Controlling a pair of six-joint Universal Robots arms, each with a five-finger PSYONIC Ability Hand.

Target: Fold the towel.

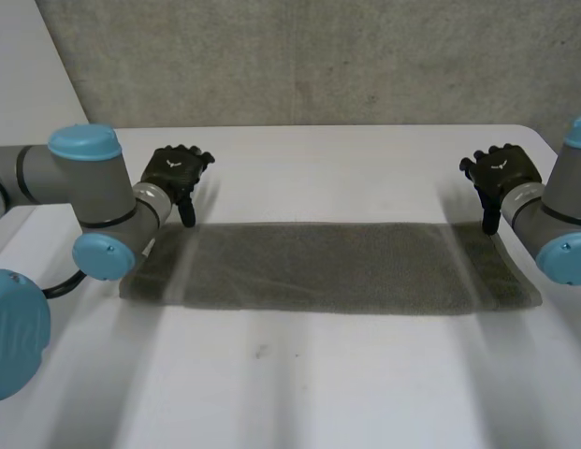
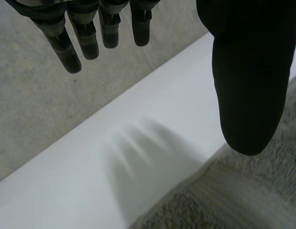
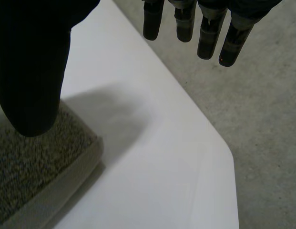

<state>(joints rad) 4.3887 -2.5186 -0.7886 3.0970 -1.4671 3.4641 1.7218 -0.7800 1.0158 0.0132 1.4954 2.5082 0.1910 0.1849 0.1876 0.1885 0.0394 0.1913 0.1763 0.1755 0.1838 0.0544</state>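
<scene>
White bench [image 1: 318, 393] fills the foreground, with a rough grey surface [image 1: 318, 56] beyond its far edge. The grey towel [image 1: 327, 267] lies flat across it, a long strip running side to side. The left robot hand [image 1: 173, 173] hovers at the strip's far left corner and the right robot hand [image 1: 501, 173] at its far right corner. Each is open (fingers straight, thumb held apart, nothing between them). This looks like the release after a first fold. Next, each hand likely needs to leave its corner and move toward the near side before another fold can be made.
</scene>
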